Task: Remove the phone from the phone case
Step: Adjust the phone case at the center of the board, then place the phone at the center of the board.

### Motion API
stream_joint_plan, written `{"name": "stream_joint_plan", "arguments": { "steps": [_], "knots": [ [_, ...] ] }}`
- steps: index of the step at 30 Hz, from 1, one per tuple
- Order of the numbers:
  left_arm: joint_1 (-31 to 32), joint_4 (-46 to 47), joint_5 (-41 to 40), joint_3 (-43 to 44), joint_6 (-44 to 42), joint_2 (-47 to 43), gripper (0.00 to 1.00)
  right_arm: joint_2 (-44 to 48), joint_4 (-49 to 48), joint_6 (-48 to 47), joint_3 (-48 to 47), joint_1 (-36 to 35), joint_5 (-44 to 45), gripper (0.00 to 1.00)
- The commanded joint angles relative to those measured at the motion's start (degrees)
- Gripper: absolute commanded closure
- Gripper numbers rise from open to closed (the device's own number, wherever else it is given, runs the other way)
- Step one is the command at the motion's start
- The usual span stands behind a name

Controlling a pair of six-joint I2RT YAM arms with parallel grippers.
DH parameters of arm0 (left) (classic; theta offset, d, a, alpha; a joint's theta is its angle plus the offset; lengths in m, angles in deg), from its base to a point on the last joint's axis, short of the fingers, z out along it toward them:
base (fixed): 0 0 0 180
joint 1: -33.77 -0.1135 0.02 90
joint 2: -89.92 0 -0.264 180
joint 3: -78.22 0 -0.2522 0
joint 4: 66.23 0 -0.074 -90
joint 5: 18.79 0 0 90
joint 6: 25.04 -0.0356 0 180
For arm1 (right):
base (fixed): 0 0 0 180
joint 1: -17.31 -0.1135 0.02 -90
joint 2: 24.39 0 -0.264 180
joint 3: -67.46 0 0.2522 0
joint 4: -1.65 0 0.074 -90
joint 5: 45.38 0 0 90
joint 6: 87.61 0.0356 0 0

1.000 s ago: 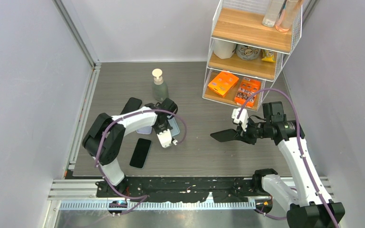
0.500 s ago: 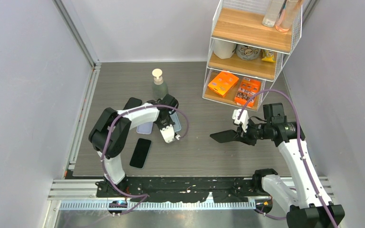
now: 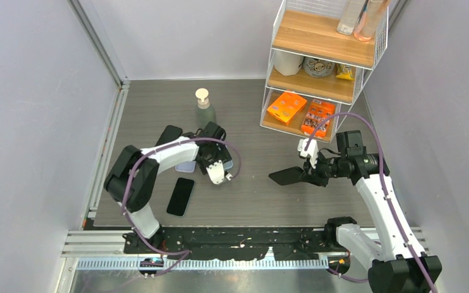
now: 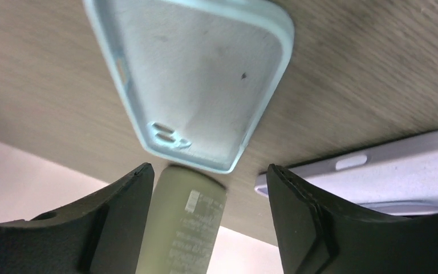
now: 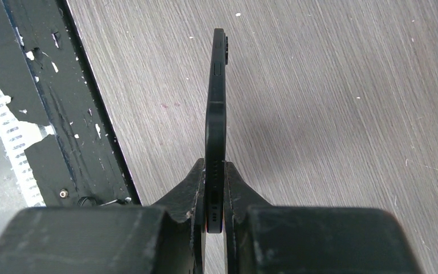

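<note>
A black phone [image 3: 286, 176] hangs edge-on over the table at the right, and my right gripper [image 3: 308, 174] is shut on its lower end. In the right wrist view the phone [image 5: 215, 108] stands between my right gripper's [image 5: 215, 171] pads. An empty light blue phone case [image 4: 199, 85] lies hollow side up on the table. My left gripper [image 4: 211, 194] hovers open just above the case's near end, with nothing between its fingers. From above, my left gripper [image 3: 218, 155] covers most of the light blue case [image 3: 228, 163].
A lavender case [image 3: 186, 166] lies beside the blue one. Another black phone [image 3: 181, 196] lies flat near the front left. A dark flat item [image 3: 170, 134] and a soap bottle [image 3: 204, 110] stand behind. A wire shelf [image 3: 317, 67] fills the back right.
My left gripper has opened from shut and shifted slightly; the light blue case now lies free on the table. The right gripper keeps hold of the phone, almost unmoved.
</note>
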Motion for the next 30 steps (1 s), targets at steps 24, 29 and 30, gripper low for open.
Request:
{"name": "stream_joint_plan", "arguments": {
  "steps": [24, 29, 30],
  "knots": [
    [-19.03, -2.72, 41.38, -7.47, 64.65, -45.35, 0.21, -35.63, -3.39, 6.62, -24.65, -30.37, -8.77, 0.95],
    [-25.34, -2.29, 43.55, -9.97, 66.11, -50.48, 0.2, -45.3, -1.05, 6.34, -31.07, -33.99, -11.27, 0.95],
    [-26.07, -2.3, 43.56, -10.27, 66.14, -50.98, 0.2, -46.3, -0.51, 6.32, -32.68, -35.04, -11.14, 0.95]
  ]
}}
